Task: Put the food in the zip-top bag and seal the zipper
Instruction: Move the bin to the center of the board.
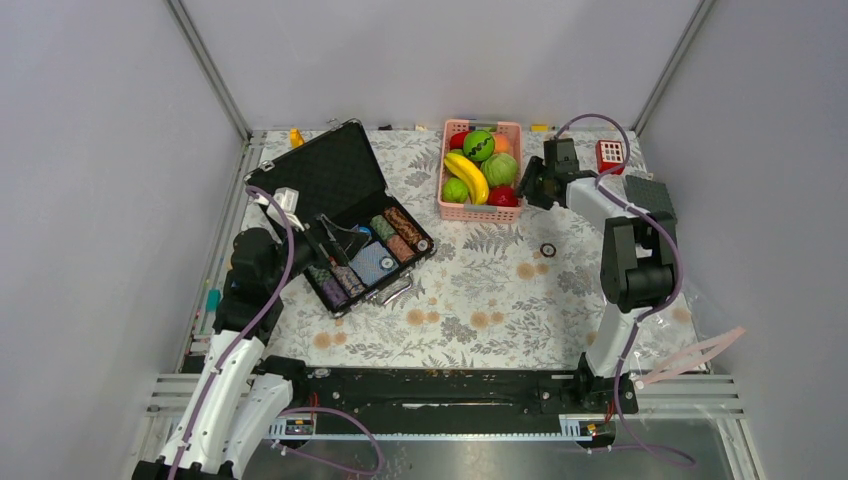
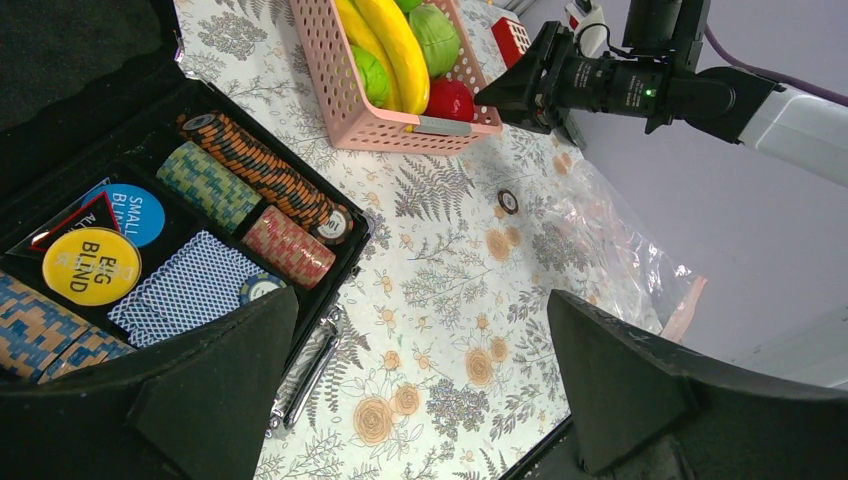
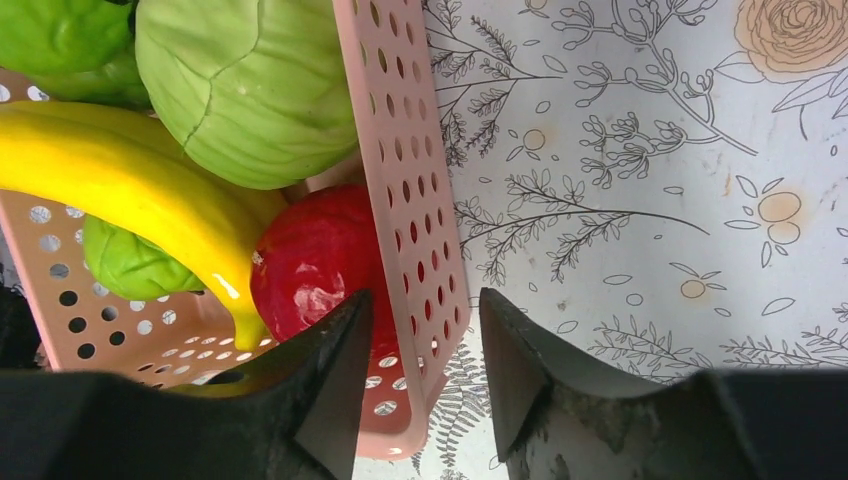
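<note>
The food lies in the pink basket (image 1: 481, 125) at the back: a yellow banana (image 1: 468, 176), a pale green cabbage (image 1: 500, 168), a red apple (image 1: 503, 197), green round fruits (image 1: 478, 144) and an orange fruit (image 1: 501, 143). My right gripper (image 1: 528, 185) is closing, its jaws on either side of the basket's right wall (image 3: 400, 180), one finger beside the apple (image 3: 310, 260). The clear zip-top bag (image 1: 700, 320) lies flat at the table's right edge, behind the right arm; it also shows in the left wrist view (image 2: 620, 250). My left gripper (image 2: 420, 340) is open and empty above the table by the case.
An open black poker case (image 1: 350, 215) with chip stacks and cards fills the left side. A loose chip (image 1: 548, 249) lies mid-table. A small red-and-white block (image 1: 610, 155) stands at the back right. Grey walls enclose the table.
</note>
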Motion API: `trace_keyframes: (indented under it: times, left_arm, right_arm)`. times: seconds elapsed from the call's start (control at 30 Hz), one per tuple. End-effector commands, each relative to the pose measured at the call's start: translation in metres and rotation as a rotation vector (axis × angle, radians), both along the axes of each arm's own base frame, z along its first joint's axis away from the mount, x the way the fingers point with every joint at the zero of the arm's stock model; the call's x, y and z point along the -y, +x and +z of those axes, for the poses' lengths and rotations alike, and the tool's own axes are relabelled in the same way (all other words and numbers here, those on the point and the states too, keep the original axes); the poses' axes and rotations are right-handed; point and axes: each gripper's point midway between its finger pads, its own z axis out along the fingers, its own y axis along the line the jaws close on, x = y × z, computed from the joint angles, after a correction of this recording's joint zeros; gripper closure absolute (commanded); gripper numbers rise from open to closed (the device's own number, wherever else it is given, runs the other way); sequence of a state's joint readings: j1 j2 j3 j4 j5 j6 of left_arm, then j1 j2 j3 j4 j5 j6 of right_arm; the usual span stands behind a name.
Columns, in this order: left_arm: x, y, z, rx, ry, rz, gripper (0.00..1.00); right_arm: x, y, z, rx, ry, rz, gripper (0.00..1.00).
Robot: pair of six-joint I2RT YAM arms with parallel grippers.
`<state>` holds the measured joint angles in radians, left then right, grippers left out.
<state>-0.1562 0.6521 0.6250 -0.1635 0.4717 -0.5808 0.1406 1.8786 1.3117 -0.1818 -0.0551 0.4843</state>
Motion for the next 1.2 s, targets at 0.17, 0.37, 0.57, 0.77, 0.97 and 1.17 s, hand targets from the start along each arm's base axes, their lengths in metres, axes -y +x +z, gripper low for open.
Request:
trace_keyframes:
  times: [0.17,0.37,0.57,0.77,0.97,1.17]
  left_arm:
    - [0.003,0.004,0.003,0.032,-0.005,-0.018,0.01]
    - [0.003,0.004,0.001,0.034,-0.003,-0.018,0.01]
    - [0.008,0.004,0.002,0.053,-0.007,-0.051,0.01]
    - [0.013,0.008,0.003,0.061,-0.015,-0.08,0.01]
    - [0.015,0.009,0.004,0.058,-0.02,-0.09,0.01]
    - [0.016,0.007,0.011,0.08,-0.018,-0.105,0.01]
  right_arm:
    - [-0.013,-0.026,-0.002,-0.01,0.002,0.028,0.79]
    - [-0.009,-0.068,0.011,-0.009,-0.019,0.071,0.9]
    - [0.001,-0.143,-0.007,-0.113,-0.054,0.099,0.9]
    - [-0.006,-0.203,-0.02,-0.179,-0.076,0.119,0.84]
    - [0.013,-0.22,-0.013,-0.146,-0.119,0.013,0.27]
    - [0.083,-0.21,0.059,0.078,-0.318,-0.319,0.0]
